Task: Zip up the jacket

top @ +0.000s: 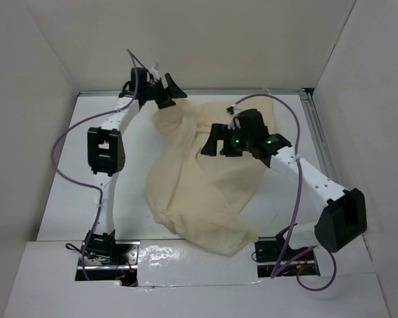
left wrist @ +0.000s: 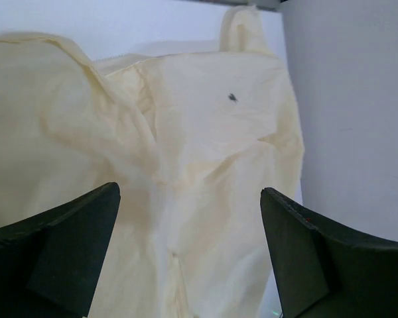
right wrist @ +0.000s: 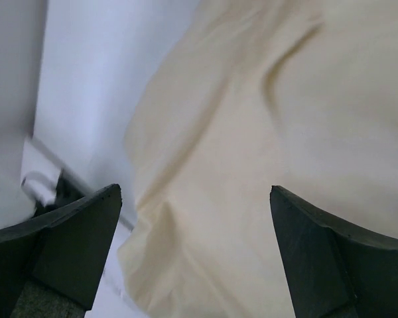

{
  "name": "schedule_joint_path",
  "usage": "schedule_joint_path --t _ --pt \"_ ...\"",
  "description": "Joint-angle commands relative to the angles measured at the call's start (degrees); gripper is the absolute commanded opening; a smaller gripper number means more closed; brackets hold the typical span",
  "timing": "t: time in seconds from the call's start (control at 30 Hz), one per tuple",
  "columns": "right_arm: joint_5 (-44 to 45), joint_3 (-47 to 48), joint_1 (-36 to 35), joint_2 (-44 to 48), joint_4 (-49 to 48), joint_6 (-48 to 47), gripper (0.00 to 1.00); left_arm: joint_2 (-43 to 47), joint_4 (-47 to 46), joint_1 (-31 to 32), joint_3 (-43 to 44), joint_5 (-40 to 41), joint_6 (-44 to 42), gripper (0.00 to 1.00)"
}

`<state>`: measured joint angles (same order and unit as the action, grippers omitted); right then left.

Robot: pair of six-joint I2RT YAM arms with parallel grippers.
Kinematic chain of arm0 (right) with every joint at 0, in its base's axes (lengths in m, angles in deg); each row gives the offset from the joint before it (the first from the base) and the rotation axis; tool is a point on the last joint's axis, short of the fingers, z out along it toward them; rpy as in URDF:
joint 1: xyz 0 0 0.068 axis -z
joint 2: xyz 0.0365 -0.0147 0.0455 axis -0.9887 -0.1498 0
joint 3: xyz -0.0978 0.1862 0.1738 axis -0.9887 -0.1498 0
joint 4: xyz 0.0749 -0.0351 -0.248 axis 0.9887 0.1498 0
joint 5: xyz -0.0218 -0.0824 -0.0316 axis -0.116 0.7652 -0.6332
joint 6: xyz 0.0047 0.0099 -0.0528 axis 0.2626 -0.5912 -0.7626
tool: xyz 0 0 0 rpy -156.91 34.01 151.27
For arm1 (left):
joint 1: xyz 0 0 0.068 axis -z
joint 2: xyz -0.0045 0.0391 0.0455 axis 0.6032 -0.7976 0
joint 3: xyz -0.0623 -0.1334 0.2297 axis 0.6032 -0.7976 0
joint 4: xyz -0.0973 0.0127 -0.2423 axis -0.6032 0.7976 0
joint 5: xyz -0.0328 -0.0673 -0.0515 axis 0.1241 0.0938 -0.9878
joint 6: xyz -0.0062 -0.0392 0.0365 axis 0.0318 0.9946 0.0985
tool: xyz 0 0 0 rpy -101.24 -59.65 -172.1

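One jacket (top: 199,179), one table (top: 63,199), two arms, two claws: left claw (left wrist: 189,192) and right claw (right wrist: 194,191)

No legible txt, labels, brands or nos. in any view. Only candidate is a tiny dark mark (left wrist: 233,98) on the jacket (left wrist: 205,165) in left wrist view. It's too small to tell whether it's a logo, and nothing on it can be read.

Jacket (top: 192,179) on table (top: 73,199) — left pincer (top: 171,95) behind it (right pincer (top: 219,147) above).
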<state>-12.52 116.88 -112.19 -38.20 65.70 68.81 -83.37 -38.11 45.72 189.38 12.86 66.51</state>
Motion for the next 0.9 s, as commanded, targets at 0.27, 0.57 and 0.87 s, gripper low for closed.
schedule_joint_path --t 0.27,0.57,0.87 --pt "27.1 14.4 27.6 -15.4 14.8 3.3 1.0 45.4 4.0 4.2 -46.0 2.7 -14.9 0.99" --pt "31.2 31.7 34.2 -35.8 17.6 -1.1 0.92 45.8 -2.6 14.2 -69.3 -1.8 -5.6 0.99" --pt "29.7 13.9 28.9 -22.2 11.3 -3.8 0.0 26.7 3.3 6.9 -51.3 4.0 -4.0 0.99"
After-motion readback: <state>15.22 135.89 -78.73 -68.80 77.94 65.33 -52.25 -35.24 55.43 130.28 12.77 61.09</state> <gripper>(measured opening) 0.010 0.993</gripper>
